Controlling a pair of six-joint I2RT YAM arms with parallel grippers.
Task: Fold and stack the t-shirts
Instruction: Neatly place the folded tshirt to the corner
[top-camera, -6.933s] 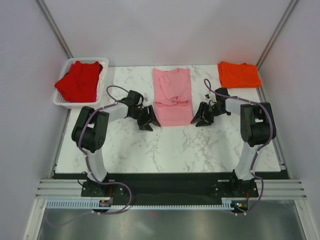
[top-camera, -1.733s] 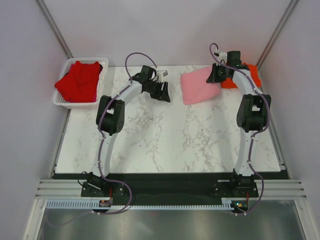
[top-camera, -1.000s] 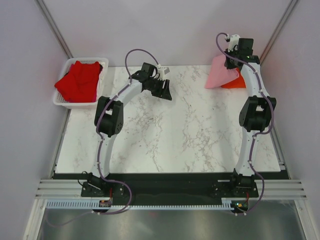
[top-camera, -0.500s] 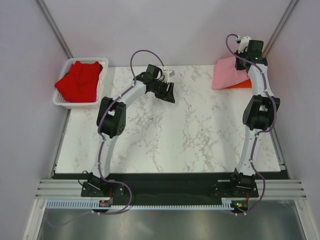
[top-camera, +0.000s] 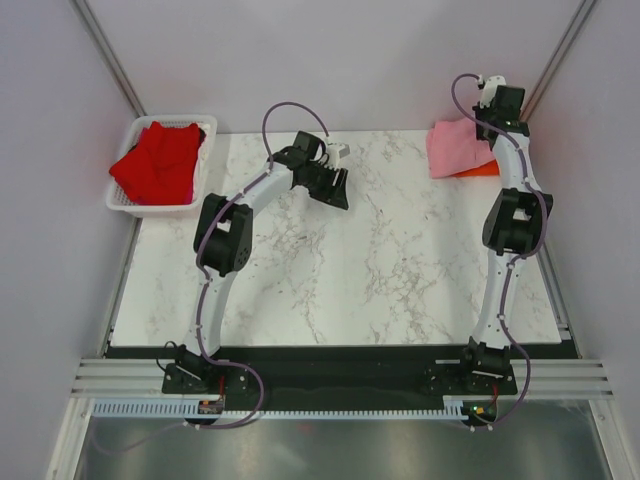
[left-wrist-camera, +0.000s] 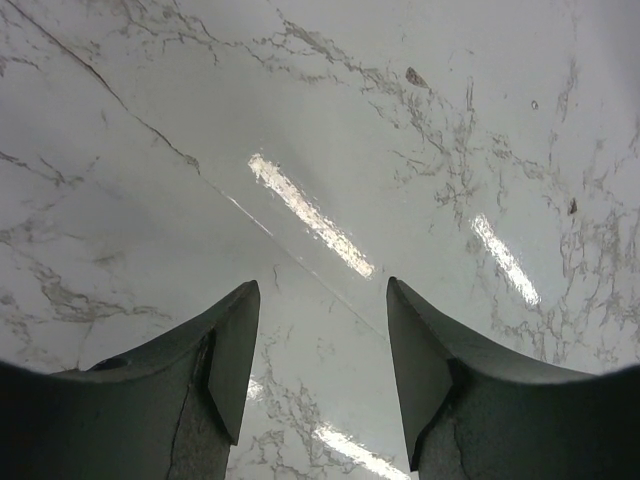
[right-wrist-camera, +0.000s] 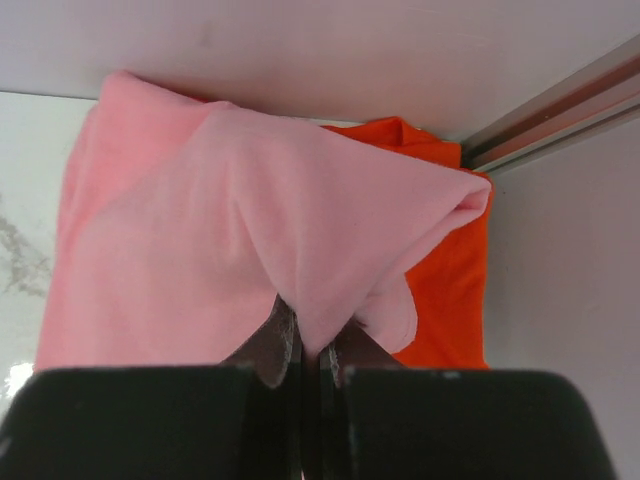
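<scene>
The folded light pink t-shirt (top-camera: 457, 148) (right-wrist-camera: 230, 240) lies over the bright orange t-shirt (top-camera: 482, 169) (right-wrist-camera: 450, 280) at the table's far right corner. My right gripper (top-camera: 490, 112) (right-wrist-camera: 311, 345) is shut on a pinch of the pink cloth, lifting that fold above the orange one. The deep red t-shirt (top-camera: 157, 160) lies heaped in the white basket (top-camera: 128, 205) at the far left. My left gripper (top-camera: 336, 188) (left-wrist-camera: 322, 300) hangs open over bare marble near the far middle, nothing between its fingers.
The marble table (top-camera: 340, 270) runs from the basket to the right wall. Grey walls and a metal corner post (right-wrist-camera: 560, 110) stand close behind the orange and pink pile. Both arm bases sit at the near edge.
My right gripper has carried the pink t-shirt right and back, from beside the orange one to on top of it. The left gripper has drifted slightly right, still open.
</scene>
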